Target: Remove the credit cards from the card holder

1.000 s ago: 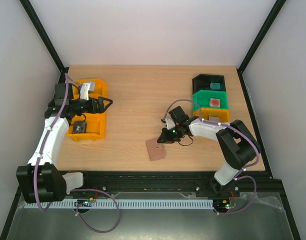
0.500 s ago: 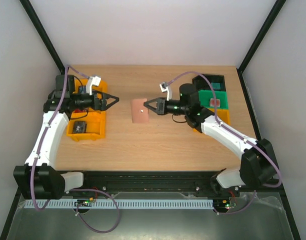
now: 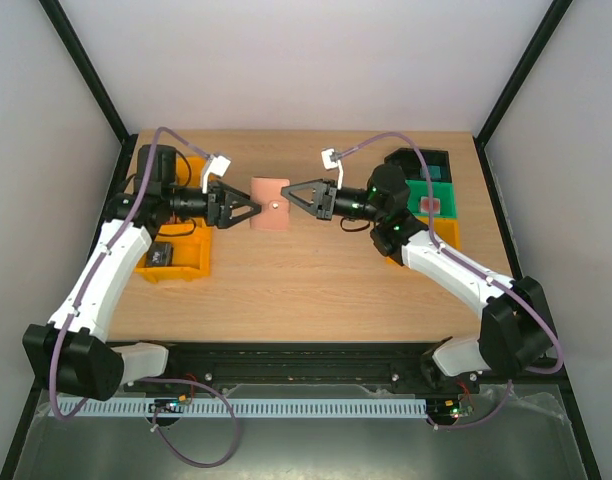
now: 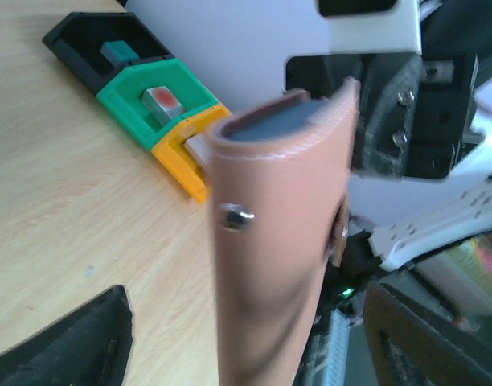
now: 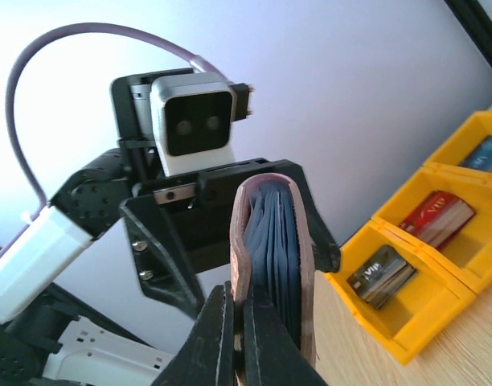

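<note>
White walls (image 3: 306, 60) boxed in the wooden table (image 3: 316, 290) where I worked both arms remotely. At far left, an orange bin (image 5: 439, 265) held loose credit cards (image 5: 435, 215) in its compartments. My left arm stretched rightward, level, the left gripper (image 3: 248, 208) spread wide around the folded back of the card holder (image 3: 269, 203), grasping nothing, likely placed to take it over. The holder hung in mid-air over the table's far middle, open side facing right; whether cards remained between its blue-grey leaves I could not tell. My right arm reached leftward, the right gripper (image 3: 289, 197) clenched on one wall.
</note>
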